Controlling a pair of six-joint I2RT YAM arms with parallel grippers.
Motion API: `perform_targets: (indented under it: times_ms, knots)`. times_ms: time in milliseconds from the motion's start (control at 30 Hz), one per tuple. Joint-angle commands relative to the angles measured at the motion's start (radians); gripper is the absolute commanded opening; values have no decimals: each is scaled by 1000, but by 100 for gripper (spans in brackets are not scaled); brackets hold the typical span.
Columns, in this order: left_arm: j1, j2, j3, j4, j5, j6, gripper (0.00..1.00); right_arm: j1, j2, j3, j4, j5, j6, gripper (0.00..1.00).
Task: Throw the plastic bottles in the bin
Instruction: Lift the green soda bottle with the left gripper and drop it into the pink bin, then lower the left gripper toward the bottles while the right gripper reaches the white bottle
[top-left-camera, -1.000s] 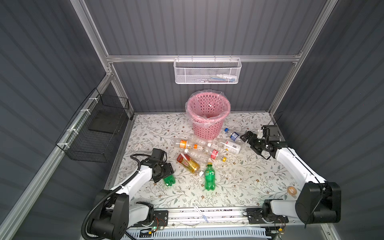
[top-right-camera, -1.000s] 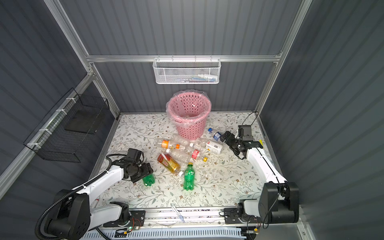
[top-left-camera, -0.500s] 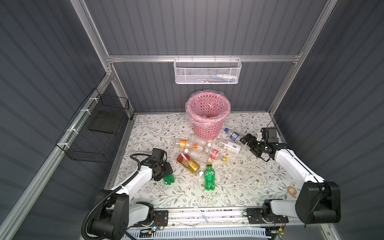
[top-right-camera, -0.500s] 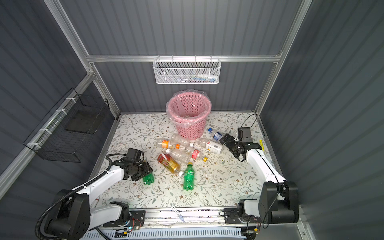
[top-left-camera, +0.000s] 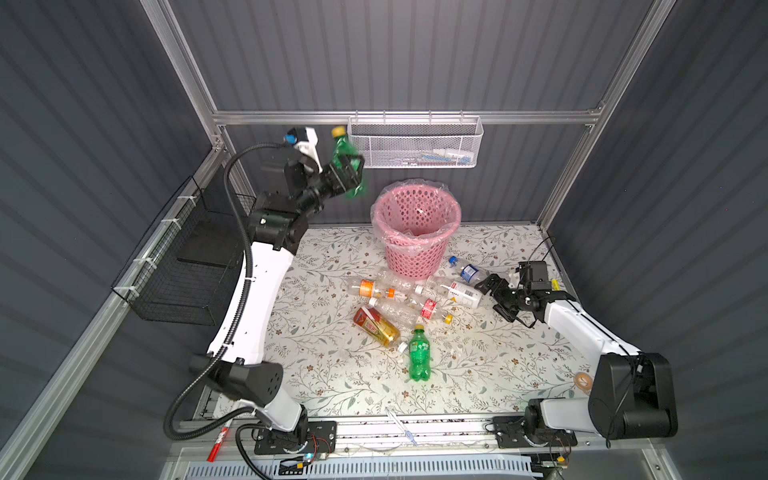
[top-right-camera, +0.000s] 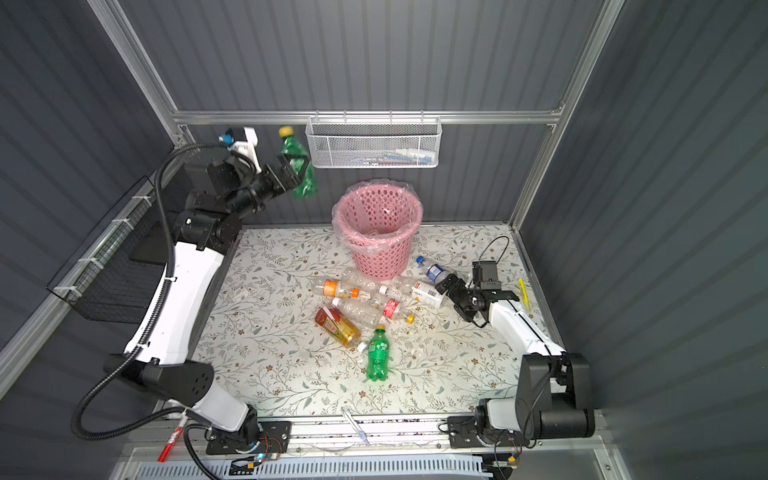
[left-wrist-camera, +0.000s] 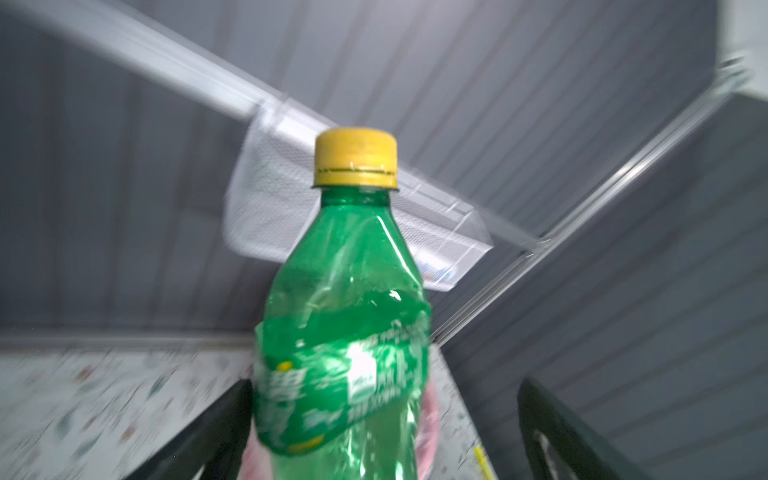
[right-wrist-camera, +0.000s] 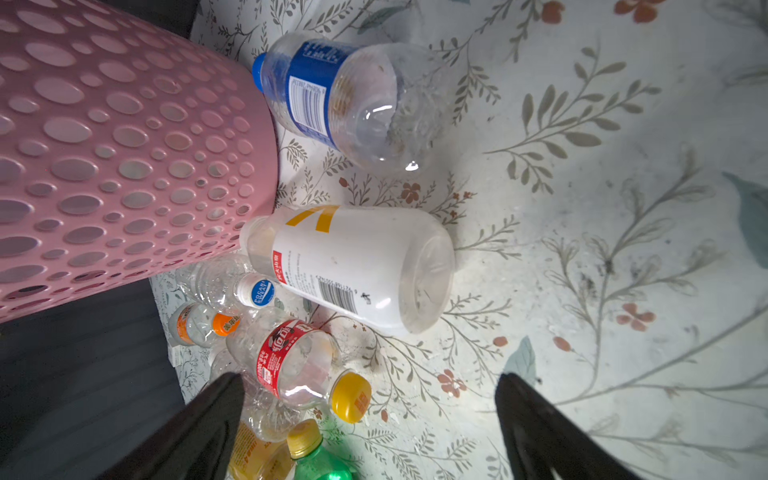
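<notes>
Plenty of bare floral table (top-left-camera: 478, 365) lies open toward the front edge. Clear, amber and green plastic bottles (top-left-camera: 428, 309) crowd just before the round pink perforated bin (top-left-camera: 411, 262). High up, left of the bin's rim and near the white mesh wall basket (top-left-camera: 415, 145), the left hand (left-wrist-camera: 380, 390) is spread wider than the yellow-capped green plastic bottle (left-wrist-camera: 345, 291) between its fingers. The right hand (top-left-camera: 492, 298), released and empty, hovers low beside the white-labelled bottle (top-left-camera: 457, 293).

Two green plastic bottles (top-left-camera: 419, 357), one amber tea bottle (top-left-camera: 376, 327), seemingly six clear plastic bottles (top-left-camera: 459, 293) in the tangle; one round pink perforated bin (top-left-camera: 415, 257).
</notes>
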Motion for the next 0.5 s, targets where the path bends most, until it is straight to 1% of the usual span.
perform_targets:
  times_ms: [0,67,100,200,233,300,333,367,467]
  knots:
    - [0,150,92,-89,80,41,100,13,-33,8,7,-3,22,97]
    - [14,169,72,-65,154,32,100,13,-57,-3,-4,10,20,97]
    - [14,167,54,-58,164,44,100,13,-62,-6,-11,18,17,97]
    - [29,137,1,-104,146,82,100,14,-65,-8,-22,23,15,97]
    - [46,106,-35,-104,144,93,100,16,-64,-10,-16,20,17,97]
    - [80,16,-142,-77,109,121,100,26,-56,-3,-23,25,-3,97]
    - [103,-38,-206,-59,95,131,100,35,-48,6,-41,73,-27,97]
    - [135,-92,-267,-41,59,135,100,45,-33,19,-62,95,-58,97]
    - [223,-209,-472,-10,47,129,100,61,22,72,-131,115,-178,97]
